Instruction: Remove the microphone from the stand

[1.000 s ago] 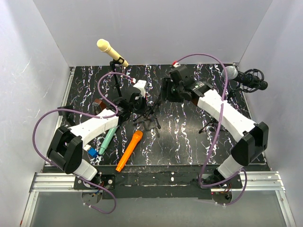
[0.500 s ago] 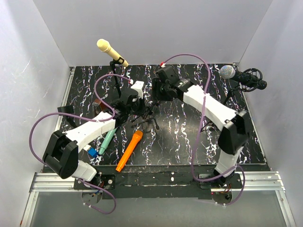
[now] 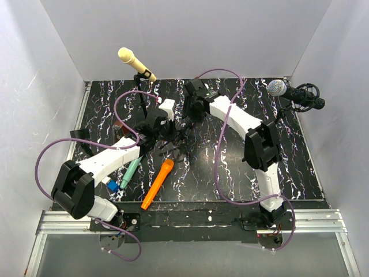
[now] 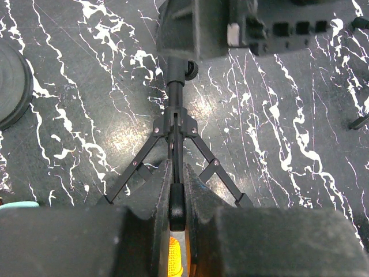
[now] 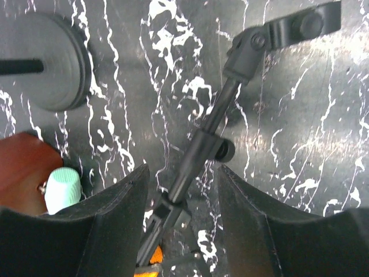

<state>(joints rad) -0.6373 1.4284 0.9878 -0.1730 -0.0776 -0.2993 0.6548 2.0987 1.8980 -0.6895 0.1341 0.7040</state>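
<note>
Marbled black table, veined in white. Finds a small tripod stand at its middle, legs splayed, with a bare clip at the top of the pole. Shows the left gripper clenched on the near tripod leg, fingers pressed to both sides of it. Shows the right gripper spread wide astride the pole, both fingers apart from it.

Places the orange microphone flat on the table, just beside the tripod's near feet and apart from both grippers. Finds a teal microphone lying to its left. Sets a yellow microphone in the clip of a tall stand at the back left, and a silver-headed microphone in a black mount at the back right, well apart from the arms.
</note>
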